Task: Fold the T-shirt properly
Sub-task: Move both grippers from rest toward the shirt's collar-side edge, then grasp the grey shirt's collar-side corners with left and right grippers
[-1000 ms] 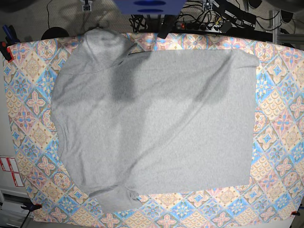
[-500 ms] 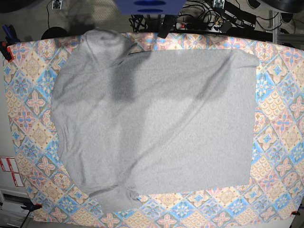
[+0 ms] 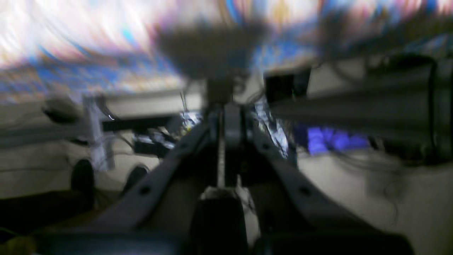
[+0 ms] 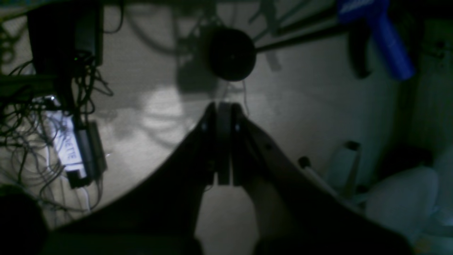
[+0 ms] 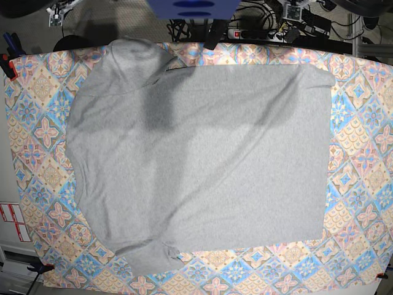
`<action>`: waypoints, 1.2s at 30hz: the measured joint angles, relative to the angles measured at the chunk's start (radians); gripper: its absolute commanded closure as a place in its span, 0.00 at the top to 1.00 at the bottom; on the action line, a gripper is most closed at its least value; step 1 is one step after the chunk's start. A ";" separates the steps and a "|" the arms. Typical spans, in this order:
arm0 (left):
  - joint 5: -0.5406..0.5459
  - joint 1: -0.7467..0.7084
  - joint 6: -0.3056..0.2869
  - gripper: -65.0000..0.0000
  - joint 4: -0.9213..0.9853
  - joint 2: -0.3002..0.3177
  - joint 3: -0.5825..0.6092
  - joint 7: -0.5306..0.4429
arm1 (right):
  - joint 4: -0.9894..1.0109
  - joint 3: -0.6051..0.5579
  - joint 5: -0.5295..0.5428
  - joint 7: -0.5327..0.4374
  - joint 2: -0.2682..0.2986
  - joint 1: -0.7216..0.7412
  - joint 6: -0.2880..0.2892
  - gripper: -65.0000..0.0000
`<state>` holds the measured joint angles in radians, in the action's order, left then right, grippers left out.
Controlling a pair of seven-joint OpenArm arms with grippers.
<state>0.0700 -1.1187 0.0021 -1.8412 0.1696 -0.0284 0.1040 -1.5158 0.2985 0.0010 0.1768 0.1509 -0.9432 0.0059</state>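
The T-shirt (image 5: 196,153) lies spread flat on the table in the base view, plain grey side up. Its sleeves are at the upper left (image 5: 132,55) and lower left (image 5: 147,255), and its straight hem is on the right. Both grippers are off the table, beyond its far edge. My left gripper (image 3: 224,106) is shut and holds nothing; its wrist view is motion-blurred. It shows in the base view at the top right (image 5: 290,10). My right gripper (image 4: 223,106) is shut and empty over the floor, and shows at the top left (image 5: 58,12).
A patterned tablecloth (image 5: 362,184) covers the table around the shirt. Cables and a power strip (image 5: 258,31) lie behind the far edge. A blue part (image 5: 193,7) hangs at the top centre. A clamp (image 5: 6,61) grips the left edge.
At the top edge of the base view, the right gripper has slid left and down a little, and the left gripper has slid right and down a little. The shirt has not moved.
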 measured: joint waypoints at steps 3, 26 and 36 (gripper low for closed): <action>0.126 0.000 0.002 0.00 -0.040 0.011 -0.050 -0.003 | -0.092 0.002 -0.002 0.035 -0.001 -0.008 -0.002 0.00; 0.928 0.204 0.012 0.26 0.157 0.159 -0.166 0.003 | -0.305 0.002 0.002 0.120 0.002 -0.004 0.004 0.00; 0.935 0.304 0.009 0.27 0.245 0.155 -0.159 0.001 | -0.305 0.002 0.002 0.120 0.002 -0.002 0.005 0.00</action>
<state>1.0046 -0.8146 0.0113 -1.5967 0.3244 -0.1875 0.1051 -1.8206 0.3004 0.0029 0.2970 0.1528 -0.9455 0.0109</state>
